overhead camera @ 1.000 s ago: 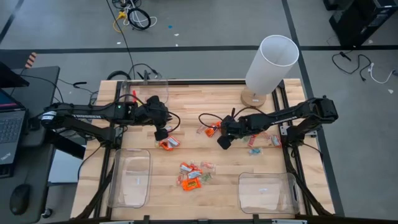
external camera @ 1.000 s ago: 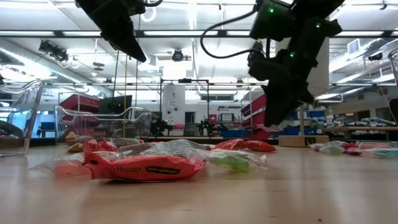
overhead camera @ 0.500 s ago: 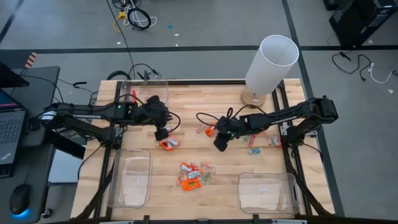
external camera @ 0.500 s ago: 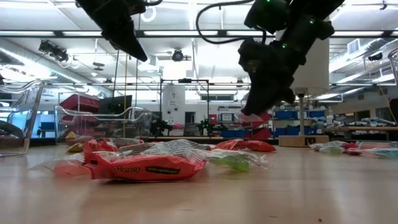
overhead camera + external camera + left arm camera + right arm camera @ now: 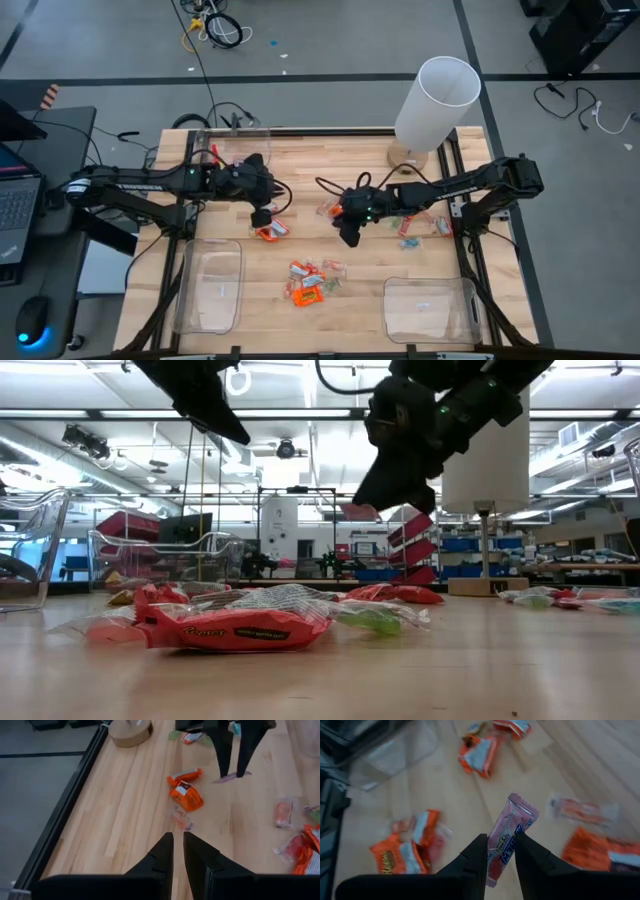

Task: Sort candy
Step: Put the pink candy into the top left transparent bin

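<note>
Candy in a crinkly pink wrapper (image 5: 506, 840), long and flat with partly legible blue lettering, hangs pinched between the right gripper (image 5: 498, 854) fingers above the middle of the wooden table (image 5: 310, 170). Glossy orange packets (image 5: 308, 283) lie heaped toward the near edge. The left gripper (image 5: 178, 845), fingers narrowly parted and empty, hovers over the table's left part.

I see even overhead light on the bench (image 5: 300, 170), shadows soft. Ceiling strip lights (image 5: 300, 415) glare in the low view, silhouetting both arms. The right wrist view blurs the candy (image 5: 400, 852) beyond its fingers (image 5: 475, 860).
</note>
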### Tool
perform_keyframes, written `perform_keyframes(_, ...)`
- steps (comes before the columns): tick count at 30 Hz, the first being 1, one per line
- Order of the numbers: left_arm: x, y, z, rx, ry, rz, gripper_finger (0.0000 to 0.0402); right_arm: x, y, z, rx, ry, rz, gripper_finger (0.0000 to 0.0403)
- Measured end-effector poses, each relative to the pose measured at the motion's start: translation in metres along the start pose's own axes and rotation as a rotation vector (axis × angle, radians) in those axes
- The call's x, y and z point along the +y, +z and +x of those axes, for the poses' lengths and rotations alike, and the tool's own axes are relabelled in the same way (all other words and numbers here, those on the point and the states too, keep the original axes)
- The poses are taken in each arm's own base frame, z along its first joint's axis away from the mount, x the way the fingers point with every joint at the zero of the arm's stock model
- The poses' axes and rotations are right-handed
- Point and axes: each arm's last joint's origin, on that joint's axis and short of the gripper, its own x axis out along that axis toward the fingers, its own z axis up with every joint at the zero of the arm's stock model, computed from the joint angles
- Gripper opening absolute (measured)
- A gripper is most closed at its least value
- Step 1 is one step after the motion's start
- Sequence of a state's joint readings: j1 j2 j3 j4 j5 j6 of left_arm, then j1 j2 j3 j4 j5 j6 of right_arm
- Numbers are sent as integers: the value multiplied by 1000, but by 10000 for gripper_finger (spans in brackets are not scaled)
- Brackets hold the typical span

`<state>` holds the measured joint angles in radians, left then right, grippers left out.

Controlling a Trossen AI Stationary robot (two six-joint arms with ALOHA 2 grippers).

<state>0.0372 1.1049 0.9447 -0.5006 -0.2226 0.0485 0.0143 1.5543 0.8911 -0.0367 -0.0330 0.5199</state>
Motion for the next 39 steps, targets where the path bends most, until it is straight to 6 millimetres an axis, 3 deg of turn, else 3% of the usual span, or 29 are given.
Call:
perform_keyframes(11, -1, 4, 2, -35, -9, 14, 47, 10, 13, -1, -110, 145, -91, 83)
perform_keyframes(27, -22, 12, 40, -109, -235, 186, 47, 23, 26, -7, -235, 334, -230, 71)
perform_keyframes(39, -30, 19, 39, -232, -482, 297, 47, 25, 25, -7, -226, 386, -259, 64)
